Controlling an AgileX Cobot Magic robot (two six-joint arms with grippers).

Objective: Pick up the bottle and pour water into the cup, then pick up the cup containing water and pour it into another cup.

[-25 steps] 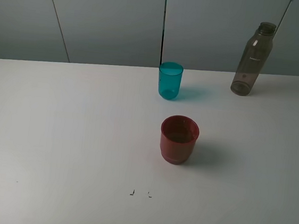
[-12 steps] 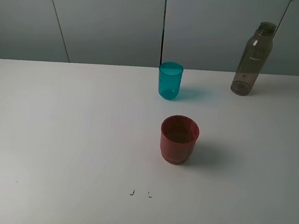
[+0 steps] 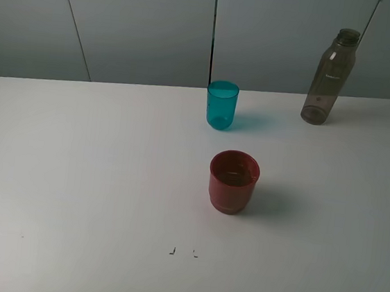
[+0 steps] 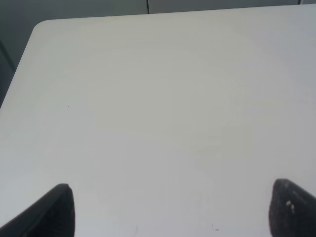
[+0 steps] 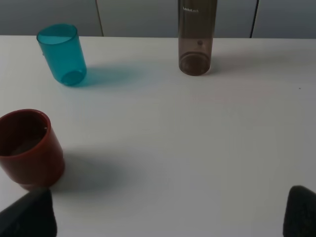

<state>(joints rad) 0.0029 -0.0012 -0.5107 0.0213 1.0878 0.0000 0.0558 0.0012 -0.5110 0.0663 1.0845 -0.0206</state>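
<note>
The smoky grey-brown bottle (image 3: 330,77) stands upright at the table's back right; its lower part also shows in the right wrist view (image 5: 197,37). The slim teal cup (image 3: 221,105) stands at the back middle, and it shows in the right wrist view (image 5: 61,54) too. The wide dark red cup (image 3: 233,181) stands in front of it, also in the right wrist view (image 5: 28,148). Neither gripper shows in the exterior high view. My left gripper (image 4: 168,212) is open and empty over bare table. My right gripper (image 5: 168,212) is open and empty, well short of the bottle and both cups.
The white table (image 3: 80,176) has a rounded back left corner (image 4: 42,24) and grey wall panels (image 3: 138,21) behind it. Two small dark marks (image 3: 182,252) lie on the table near its front middle.
</note>
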